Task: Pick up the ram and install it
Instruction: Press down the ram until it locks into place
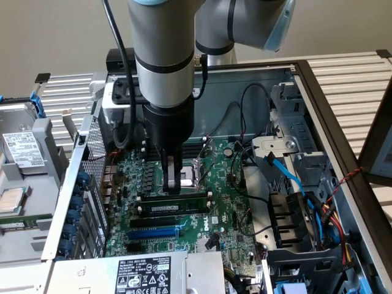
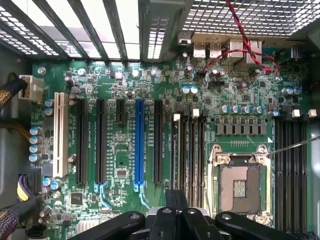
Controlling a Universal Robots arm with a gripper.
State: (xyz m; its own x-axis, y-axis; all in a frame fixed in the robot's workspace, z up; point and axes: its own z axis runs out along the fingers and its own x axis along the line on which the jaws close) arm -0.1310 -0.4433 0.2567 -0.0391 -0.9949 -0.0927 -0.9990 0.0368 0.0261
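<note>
My tool [image 1: 171, 184] is closed, empty, its tips just above the ram [image 1: 174, 198], which sits upright in a black memory slot [image 1: 170, 210] on the motherboard [image 1: 226, 202].

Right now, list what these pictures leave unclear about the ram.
- Exterior view: whether the ram is fully seated; detail too small.
- Exterior view: whether the shut jaws touch the ram; viewing angle hides any gap.
- Wrist view: some memory slots' ends, covered by the jaws.

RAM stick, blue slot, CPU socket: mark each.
RAM stick [image 1: 174, 197]: exterior view, middle of its top edge.
Blue slot [image 2: 139, 142]: wrist view, mid-length of slot.
CPU socket [image 2: 241, 186]: wrist view, centre of socket.
</note>
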